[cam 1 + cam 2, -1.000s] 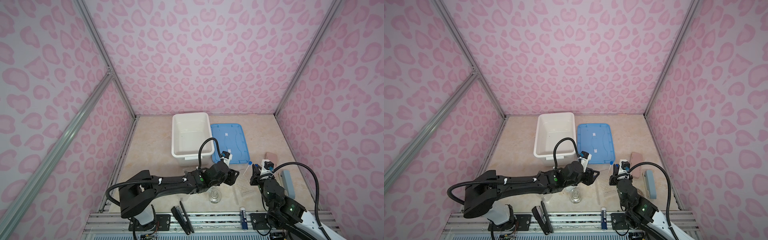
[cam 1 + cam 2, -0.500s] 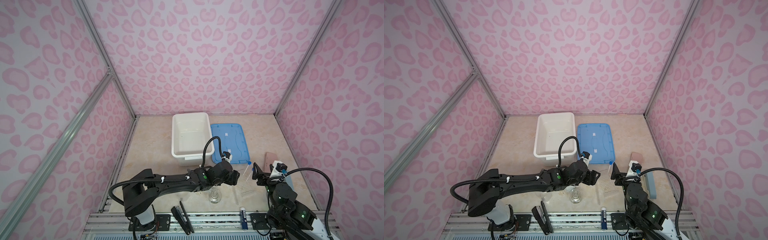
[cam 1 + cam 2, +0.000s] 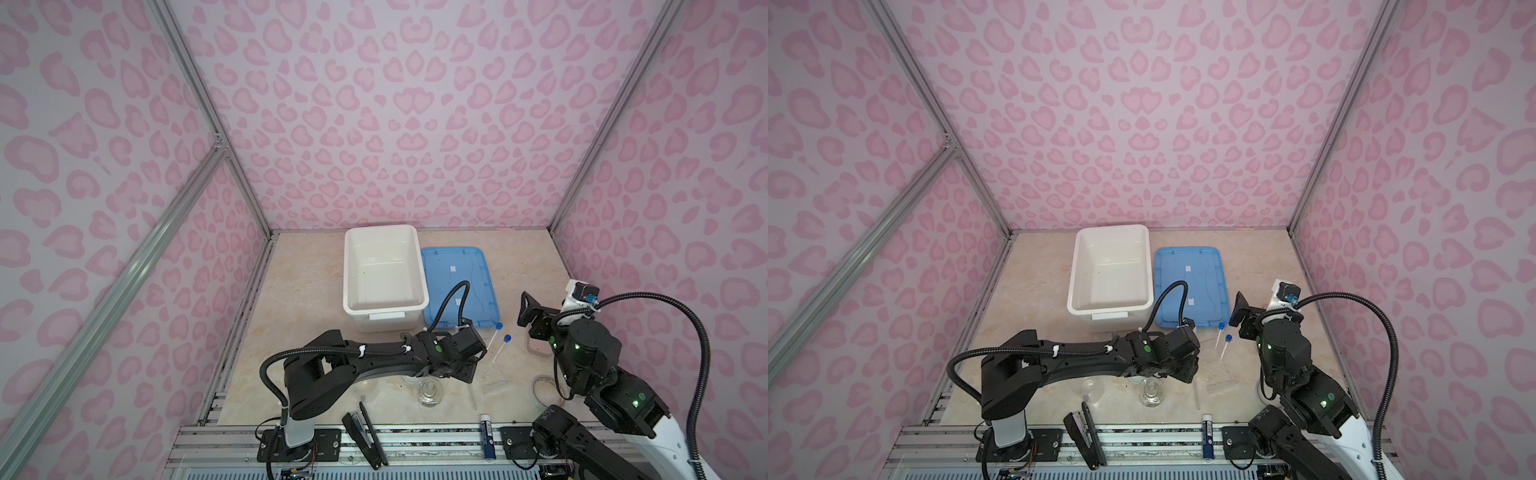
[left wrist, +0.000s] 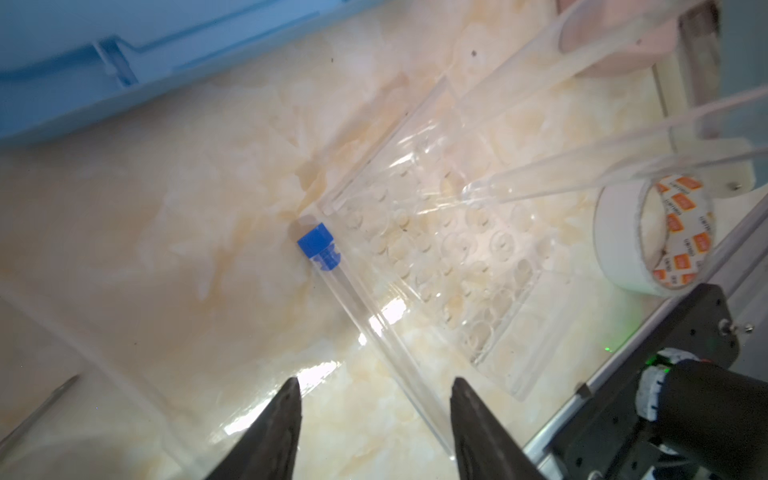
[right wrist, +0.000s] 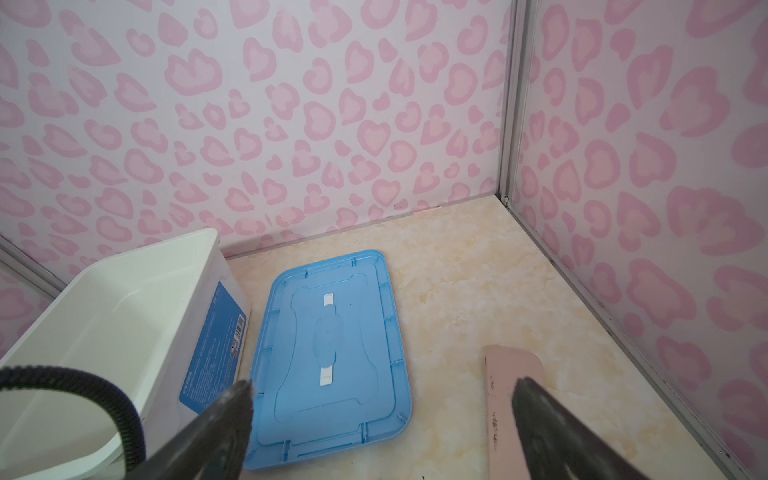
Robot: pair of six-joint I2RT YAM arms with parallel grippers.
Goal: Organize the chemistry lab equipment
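Observation:
A clear rack (image 4: 457, 257) lies flat on the table, faint in both top views (image 3: 496, 380) (image 3: 1223, 376). Two blue-capped tubes (image 3: 498, 326) (image 3: 1227, 338) slant up from its back edge; the left wrist view shows their clear bodies (image 4: 623, 170). Another blue-capped tube (image 4: 332, 270) lies beside the rack, below my left gripper (image 4: 374, 382) (image 3: 471, 370), which is open and empty. My right gripper (image 5: 382, 386) (image 3: 532, 316) is open, empty and raised to the right of the tubes. A glass jar (image 3: 429, 392) and a clear flask (image 3: 1092, 388) stand near the front.
A white bin (image 3: 380, 227) and a blue lid (image 3: 457, 286) lie at the back. A tape roll (image 4: 615, 249) sits right of the rack. A flat pink piece (image 5: 511, 365) lies under the right gripper. A black stapler (image 3: 365, 436) and a blue-and-white stick (image 3: 487, 436) rest on the front rail.
My right gripper opened, let go of a blue-capped tube at the rack, and drew back up and to the right. The left gripper moved down.

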